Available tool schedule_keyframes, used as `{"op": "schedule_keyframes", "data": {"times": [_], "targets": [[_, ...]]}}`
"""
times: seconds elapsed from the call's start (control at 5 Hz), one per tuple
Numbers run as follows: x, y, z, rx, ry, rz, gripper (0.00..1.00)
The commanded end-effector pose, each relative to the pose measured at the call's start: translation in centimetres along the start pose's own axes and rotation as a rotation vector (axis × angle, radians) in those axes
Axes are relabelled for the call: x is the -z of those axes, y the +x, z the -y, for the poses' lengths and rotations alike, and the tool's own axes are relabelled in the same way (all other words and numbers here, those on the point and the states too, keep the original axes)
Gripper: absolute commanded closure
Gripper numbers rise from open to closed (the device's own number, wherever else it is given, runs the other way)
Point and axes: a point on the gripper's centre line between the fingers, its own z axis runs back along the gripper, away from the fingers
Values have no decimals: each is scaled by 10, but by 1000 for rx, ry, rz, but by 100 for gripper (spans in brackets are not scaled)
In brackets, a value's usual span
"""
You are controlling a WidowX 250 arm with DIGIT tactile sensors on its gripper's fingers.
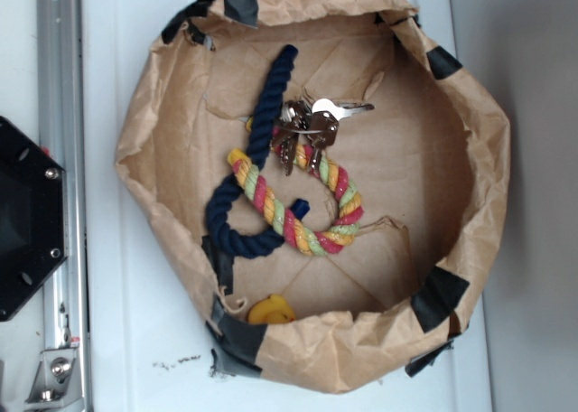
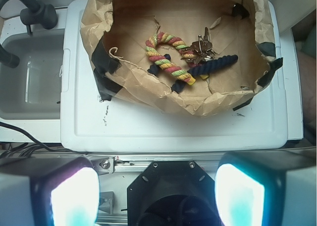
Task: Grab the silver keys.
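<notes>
A white surface (image 1: 135, 322) is seen under a makeshift basin of crumpled brown paper (image 1: 470, 159) whose rim is held with patches of black tape; a metal rail (image 1: 61, 159) runs along one side, and in the wrist view a grey sink (image 2: 29, 77) lies beside the surface. Inside the paper basin, the silver keys (image 1: 312, 123) are found near its middle, toward the far wall in the exterior view, with one bright key pointing outward and several brass-toned ones bunched below the ring. The keys are touched by, and partly laid over, one end of the multicoloured braided rope (image 1: 298, 227), and the dark blue rope (image 1: 257, 150) is pressed against them on the other side. A small yellow round piece (image 1: 270, 312) is seen well apart, against the near paper wall. In the wrist view the claw (image 2: 157, 196) is shown with its two fingers (image 2: 74, 196) set wide apart and nothing held between them, hanging well short of the basin, over the rail and the edge of the surface. Nothing of the task is judged to be done: the keys lie untouched. The whole approach, the descent over the basin's wall, the closing and the lift are all left. The crowding ropes are judged likely to be caught in a careless grasp.
</notes>
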Motion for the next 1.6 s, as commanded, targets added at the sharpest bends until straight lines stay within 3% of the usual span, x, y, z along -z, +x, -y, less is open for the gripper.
{"op": "schedule_keyframes", "data": {"times": [0.0,0.2,0.8,1.4], "targets": [[0,0,0,0,0,0,0],[26,43,-12,12,50,-19,0],[98,105,-30,340,111,12,0],[111,116,-39,368,96,25,0]]}}
